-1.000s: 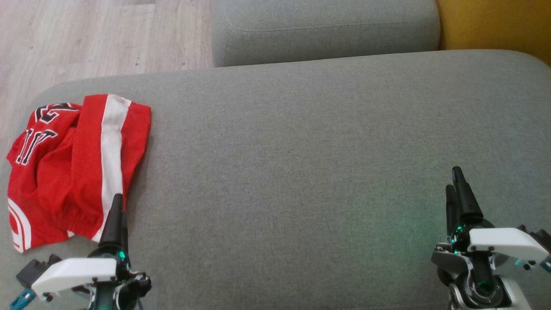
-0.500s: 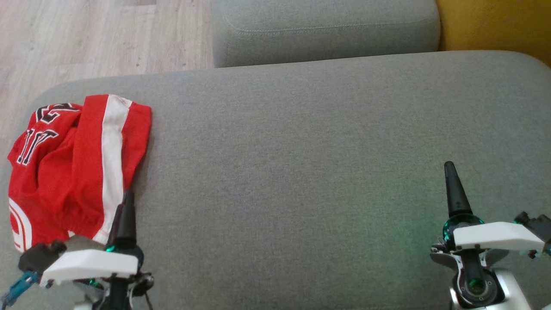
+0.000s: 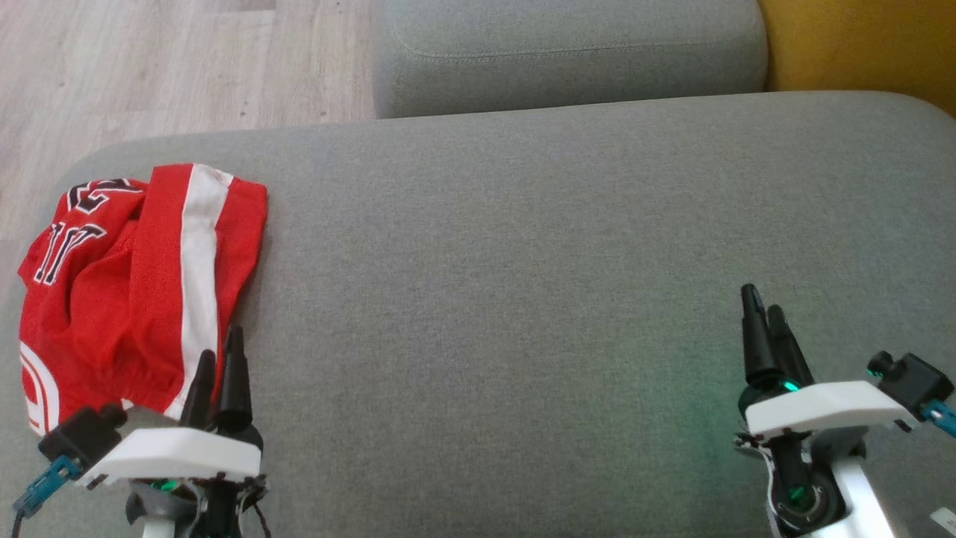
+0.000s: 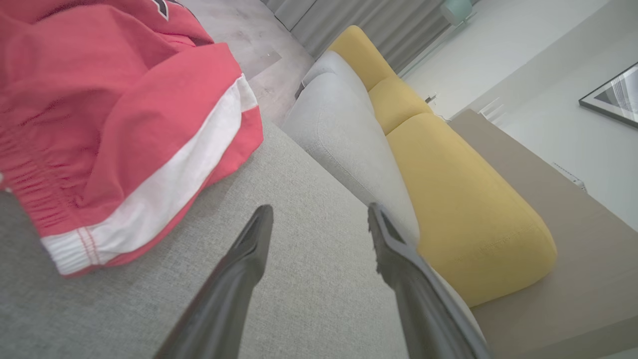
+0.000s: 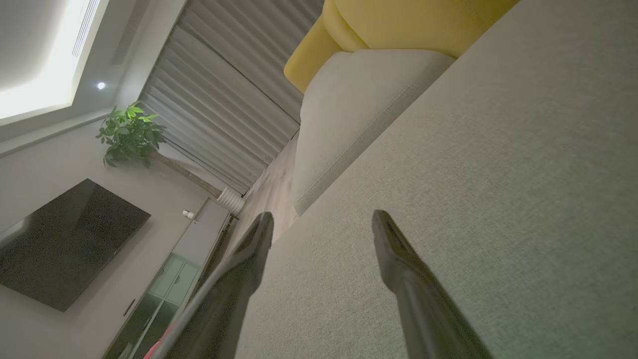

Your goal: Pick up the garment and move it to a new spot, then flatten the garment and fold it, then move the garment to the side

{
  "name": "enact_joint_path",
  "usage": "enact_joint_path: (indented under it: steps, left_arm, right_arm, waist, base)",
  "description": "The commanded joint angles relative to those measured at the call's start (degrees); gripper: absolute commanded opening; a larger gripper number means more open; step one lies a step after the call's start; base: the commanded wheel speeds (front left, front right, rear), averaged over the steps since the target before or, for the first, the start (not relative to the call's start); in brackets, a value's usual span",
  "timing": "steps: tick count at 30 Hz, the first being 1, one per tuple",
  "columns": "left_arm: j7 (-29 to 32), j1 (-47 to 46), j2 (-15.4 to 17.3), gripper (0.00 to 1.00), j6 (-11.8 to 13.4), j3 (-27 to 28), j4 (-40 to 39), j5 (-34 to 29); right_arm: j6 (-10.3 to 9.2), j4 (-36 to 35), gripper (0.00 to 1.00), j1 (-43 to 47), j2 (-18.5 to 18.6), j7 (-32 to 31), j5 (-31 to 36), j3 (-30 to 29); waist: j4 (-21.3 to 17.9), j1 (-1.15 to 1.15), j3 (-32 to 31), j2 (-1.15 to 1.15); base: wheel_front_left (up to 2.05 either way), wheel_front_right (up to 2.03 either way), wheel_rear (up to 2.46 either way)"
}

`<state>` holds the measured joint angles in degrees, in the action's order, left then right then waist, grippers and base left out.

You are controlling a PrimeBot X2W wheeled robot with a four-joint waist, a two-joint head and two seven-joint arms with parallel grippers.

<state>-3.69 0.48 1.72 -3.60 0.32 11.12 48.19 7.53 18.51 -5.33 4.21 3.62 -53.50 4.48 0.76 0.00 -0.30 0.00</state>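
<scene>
Jaws gape empty on left gripper (image 3: pixel 222 342) and right gripper (image 3: pixel 761 299). Shorts (image 3: pixel 134 284) crumpled at the cushion's (image 3: pixel 523 299) left edge look light and limp; pinch the near striped corner.

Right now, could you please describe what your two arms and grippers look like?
Both match. The left gripper and right gripper each have two long, tapering black fingers rising from a dark wrist with small green lights. A flat white plate caps each wrist, and a small black box at its outer side carries a blue-tipped cable.
</scene>
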Motion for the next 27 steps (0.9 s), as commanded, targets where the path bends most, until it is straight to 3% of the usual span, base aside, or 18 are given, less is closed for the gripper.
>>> enact_joint_path:
  steps: [1, 27]
  left_arm:
    - [-0.9, -3.3, 1.0, 1.00, 0.3, 0.3, -2.7, -2.4]
    - [-5.2, -3.5, 1.3, 1.00, 1.4, 0.9, -4.1, -19.5]
  right_arm:
    - [-0.02, -1.7, 1.00, -3.8, 0.4, 0.8, 2.6, 1.3]
    - [-0.03, -3.3, 1.00, -5.2, 0.0, 5.2, 22.0, 3.3]
  waist:
    - [0.1, 0.00, 0.0, 0.00]
    - [0.1, 0.00, -0.5, 0.00]
  base:
    - [0.00, 0.00, 0.00]
    - [0.00, 0.00, 0.00]
